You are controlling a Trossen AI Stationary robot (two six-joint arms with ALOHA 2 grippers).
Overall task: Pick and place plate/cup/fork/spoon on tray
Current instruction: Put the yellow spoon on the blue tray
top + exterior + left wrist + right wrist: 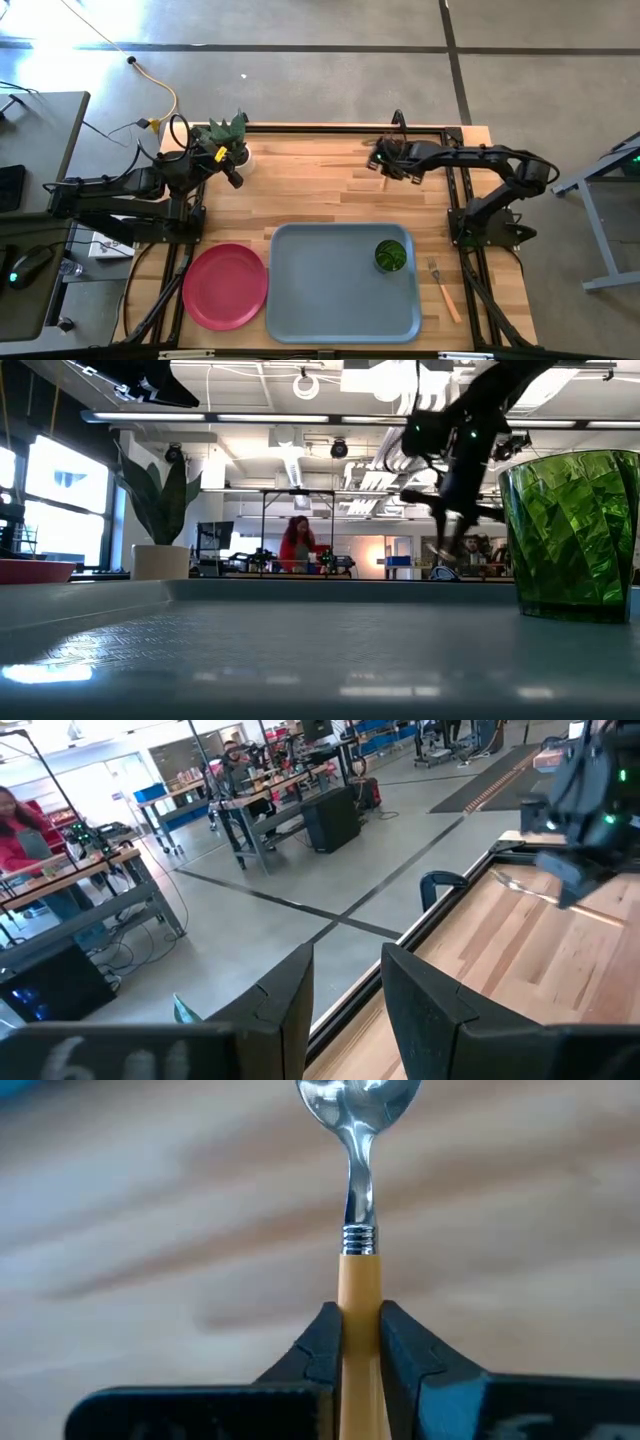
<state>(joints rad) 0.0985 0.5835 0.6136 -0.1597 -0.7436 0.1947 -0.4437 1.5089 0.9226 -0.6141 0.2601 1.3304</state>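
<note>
The right tool [359,1342] pinches the spoon [357,1200] by its orange handle at the far side of the desk [320,190]. The left tool [345,1010], spread, waits at the far left. The cup [391,256] stands in the tray [320,290], with the plate [225,285] to its left and the fork [443,290] to its right

Shiny metal spoon [355,1140], wood table [320,190]

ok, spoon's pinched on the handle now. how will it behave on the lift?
Probably stiff: the spoon looks like a metal bowl on a straight orange handle. The right gripper is shut on the thin handle well back from the bowl, so it may pivot bowl-down. The smooth handle could also slip between the narrow fingers.
</note>
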